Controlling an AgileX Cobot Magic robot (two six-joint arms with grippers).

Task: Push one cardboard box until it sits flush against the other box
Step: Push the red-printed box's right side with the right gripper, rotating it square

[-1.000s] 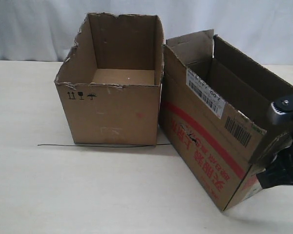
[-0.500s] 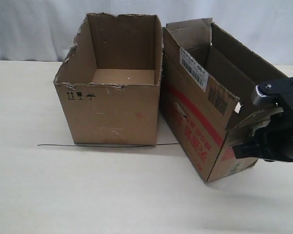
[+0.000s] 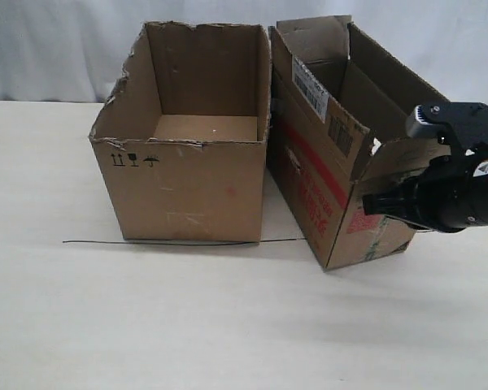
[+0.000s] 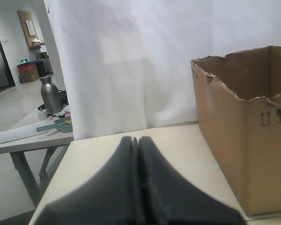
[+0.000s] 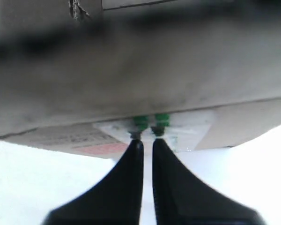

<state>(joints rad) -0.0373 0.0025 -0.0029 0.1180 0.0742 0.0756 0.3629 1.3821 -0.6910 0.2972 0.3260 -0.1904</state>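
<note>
The cardboard box (image 3: pixel 325 187), narrow with red print and barcode labels, stands right of the other box (image 3: pixel 187 187), the wide plain carton with a torn rim. Their far corners meet, while a wedge-shaped gap stays open between the near ends. My right gripper (image 3: pixel 366 203) is shut and empty. Its fingertips (image 5: pixel 136 143) press on the green-striped tape (image 5: pixel 150 122) at the cardboard box's (image 5: pixel 145 70) near end. My left gripper (image 4: pixel 135 139) is shut, empty and high over the table, off to one side of the other box (image 4: pixel 253 154). It is out of the exterior view.
A thin black wire (image 3: pixel 146 242) lies on the pale table (image 3: pixel 187 325) along the front of the wide carton. A white curtain (image 3: pixel 65 49) hangs behind. Beyond the table edge, the left wrist view shows a side table with a metal bottle (image 4: pixel 50 95).
The narrow carton's near end has swung left toward the wide carton, narrowing the gap. My right gripper moved left and away from the front edge with it. The wide carton stayed put.
</note>
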